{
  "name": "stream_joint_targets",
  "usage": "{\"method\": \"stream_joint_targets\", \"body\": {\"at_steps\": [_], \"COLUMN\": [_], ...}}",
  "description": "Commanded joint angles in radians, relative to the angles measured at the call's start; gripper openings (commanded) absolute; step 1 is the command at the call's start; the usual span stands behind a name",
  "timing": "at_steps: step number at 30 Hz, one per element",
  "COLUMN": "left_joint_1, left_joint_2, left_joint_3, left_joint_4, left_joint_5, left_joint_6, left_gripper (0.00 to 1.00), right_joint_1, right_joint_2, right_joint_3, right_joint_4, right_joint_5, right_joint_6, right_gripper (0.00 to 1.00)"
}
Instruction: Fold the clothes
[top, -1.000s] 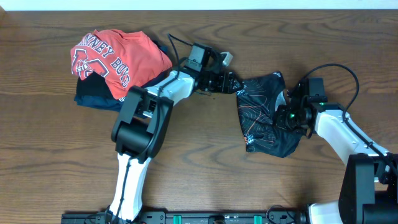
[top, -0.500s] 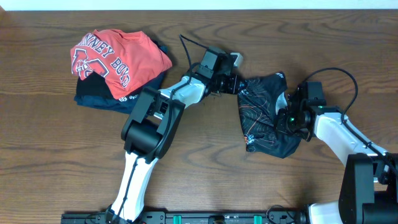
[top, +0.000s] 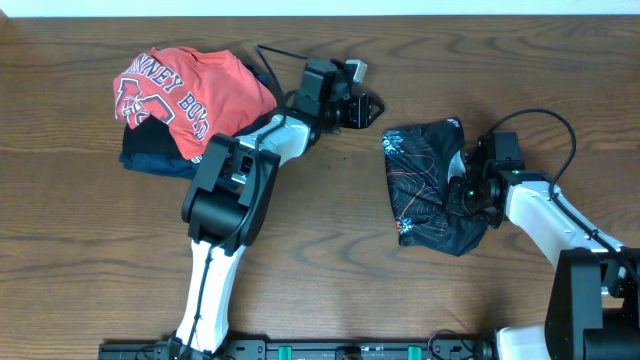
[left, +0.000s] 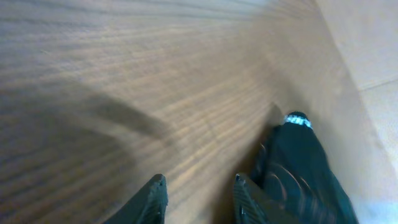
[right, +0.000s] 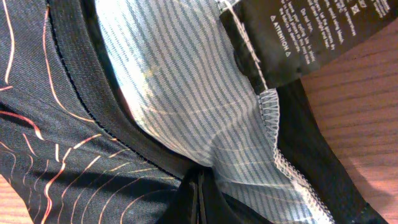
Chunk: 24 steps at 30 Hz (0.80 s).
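Two arms reached over the wooden table (top: 330, 270), and only one of them had hold of cloth; the black jersey (top: 425, 185) lay crumpled in a heap on the right half of the table, its thin orange and white contour lines showing on the upper folds; the right end effector (top: 463, 188) sat at the heap's right edge, closed tight with a fold of the jersey pinched between its tips (the right wrist view showed the pale striped inside of the fabric, a dark hem and a black care label (right: 298, 37) with white print bunched just ahead of the grip); the left end effector (top: 368, 105) hung over bare wood up and to the left of the jersey, near its top left corner but apart from it, and it was empty; its two fingers (left: 157, 198) stood a narrow way apart with only wood grain between them, and in the left wrist view the jersey appeared ahead and to the right of them, lying on the table. Well apart, at the far left of the table, a red T-shirt (top: 195, 85) with white lettering lay heaped on a folded navy garment (top: 150, 158); the left arm's upper link passed just beside that pile.
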Motion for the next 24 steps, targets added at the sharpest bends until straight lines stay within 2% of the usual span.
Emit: {"method": "stream_joint_targets", "body": {"at_steps": [1,4,6,9,12,16,19,21,24], "left_joint_1": [0.027,0.018,0.001,-0.032,-0.067,-0.126,-0.178,-0.212,-0.249], "left_joint_2": [-0.023,-0.027,-0.027,-0.027,-0.027,-0.027,-0.027,-0.027,-0.027], "left_joint_3": [0.002,0.001,-0.001,-0.002,-0.002,-0.002,-0.002,-0.002,-0.002], "left_joint_4": [-0.038,-0.142,-0.272,-0.499,-0.66,-0.687,-0.678,-0.656,-0.627], "left_joint_5": [0.22,0.365,0.391,0.354,0.236,0.203,0.108,0.048,0.026], "left_joint_6": [-0.105,-0.119,-0.089,0.061,0.116,0.113,0.045,0.017,0.016], "left_gripper": [0.4,0.45,0.5,0.55,0.61,0.65,0.69,0.75,0.76], "right_joint_1": [0.001,0.001,0.0,-0.008,-0.015,-0.017,-0.027,-0.037,-0.046], "right_joint_2": [-0.002,-0.004,-0.009,-0.035,-0.09,-0.205,-0.278,-0.305,-0.311], "right_joint_3": [-0.014,-0.013,-0.011,-0.004,0.009,0.018,0.018,0.018,0.018], "right_joint_4": [-0.006,0.006,0.018,0.016,-0.007,-0.033,-0.05,-0.07,-0.115], "right_joint_5": [0.038,0.004,-0.012,-0.014,-0.015,-0.014,-0.01,-0.009,-0.01], "right_joint_6": [-0.019,-0.019,-0.019,-0.019,-0.019,-0.018,-0.014,-0.014,-0.007], "right_gripper": [0.02,0.04,0.06,0.08,0.13,0.24,0.29,0.26,0.2]}}
